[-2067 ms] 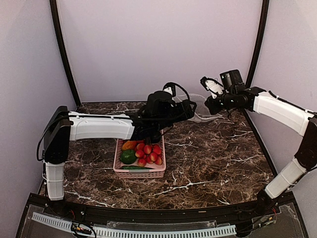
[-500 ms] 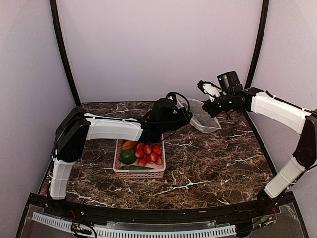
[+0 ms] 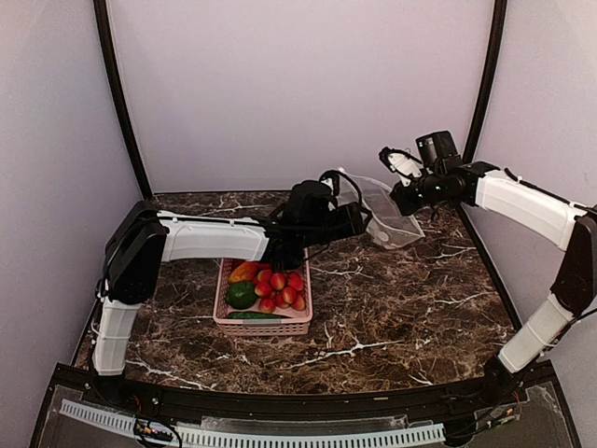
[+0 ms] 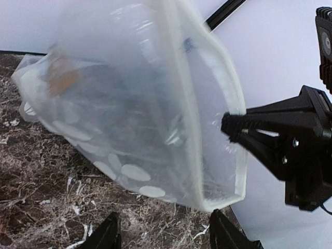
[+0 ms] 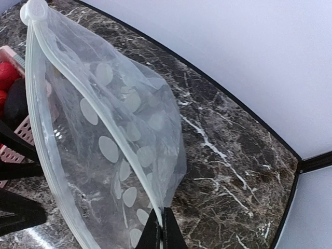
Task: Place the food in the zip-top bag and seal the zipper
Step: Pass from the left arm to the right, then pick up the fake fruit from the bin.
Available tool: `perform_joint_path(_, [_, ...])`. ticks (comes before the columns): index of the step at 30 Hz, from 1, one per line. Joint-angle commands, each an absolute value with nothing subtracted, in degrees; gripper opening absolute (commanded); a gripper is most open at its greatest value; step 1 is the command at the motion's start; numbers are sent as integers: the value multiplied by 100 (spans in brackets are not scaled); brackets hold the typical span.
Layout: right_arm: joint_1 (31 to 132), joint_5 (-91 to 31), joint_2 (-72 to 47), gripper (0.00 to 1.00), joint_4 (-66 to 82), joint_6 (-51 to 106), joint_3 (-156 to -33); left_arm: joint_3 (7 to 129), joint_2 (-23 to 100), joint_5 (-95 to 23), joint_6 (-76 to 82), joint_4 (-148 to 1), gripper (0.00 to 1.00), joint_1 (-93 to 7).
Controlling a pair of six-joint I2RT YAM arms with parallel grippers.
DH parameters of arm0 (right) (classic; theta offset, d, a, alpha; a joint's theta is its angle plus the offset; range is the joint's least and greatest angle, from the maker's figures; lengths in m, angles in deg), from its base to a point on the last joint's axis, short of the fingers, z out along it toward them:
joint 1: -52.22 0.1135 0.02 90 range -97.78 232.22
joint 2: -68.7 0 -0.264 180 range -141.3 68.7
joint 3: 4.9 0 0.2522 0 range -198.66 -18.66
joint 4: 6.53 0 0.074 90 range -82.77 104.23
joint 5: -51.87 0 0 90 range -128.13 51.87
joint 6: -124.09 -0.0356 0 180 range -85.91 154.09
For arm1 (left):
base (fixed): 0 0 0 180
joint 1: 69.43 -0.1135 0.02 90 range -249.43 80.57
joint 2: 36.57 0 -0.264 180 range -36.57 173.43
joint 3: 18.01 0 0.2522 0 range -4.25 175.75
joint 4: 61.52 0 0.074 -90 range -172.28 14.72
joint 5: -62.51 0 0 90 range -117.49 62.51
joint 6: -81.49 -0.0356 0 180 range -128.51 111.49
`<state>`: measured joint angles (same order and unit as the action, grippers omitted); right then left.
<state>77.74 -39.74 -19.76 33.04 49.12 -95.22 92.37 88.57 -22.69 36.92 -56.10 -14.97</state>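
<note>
Top external: the food (image 3: 272,285) all sits in the pink basket (image 3: 266,327), nothing bagged yet. My right jaws clench the zip-top bag (image 3: 384,213) aloft; left jaws hang released beside it, zipper (image 5: 42,129) unsealed.

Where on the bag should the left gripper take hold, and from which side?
The free zipper lip, mid-length, facing the left gripper. The right gripper pinches the other lip, so the bag hangs with its mouth slightly agape. Coming from the basket side, the open jaws could probably slip over that thicker strip and pull the mouth wider.
</note>
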Motion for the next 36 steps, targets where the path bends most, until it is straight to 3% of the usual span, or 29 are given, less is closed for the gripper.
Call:
perform_joint_path(1, [7177, -4329, -2020, 0, 2997, 5094, -10015, 9461, 8315, -2407, 2532, -6486, 61, -1702])
perform_joint_path(8, [6645, -4537, -1629, 0, 2465, 5157, -9893, 8417, 7139, -1882, 1842, -7455, 63, -1786])
perform_joint_path(18, [6722, -2184, -1649, 0, 2399, 4653, -8442, 7108, 6256, -1388, 1920, -9029, 63, -2072])
perform_joint_path(36, [6717, -1632, -1543, 0, 2144, 4823, -7975, 7400, 5937, -1405, 734, -11992, 63, -2429])
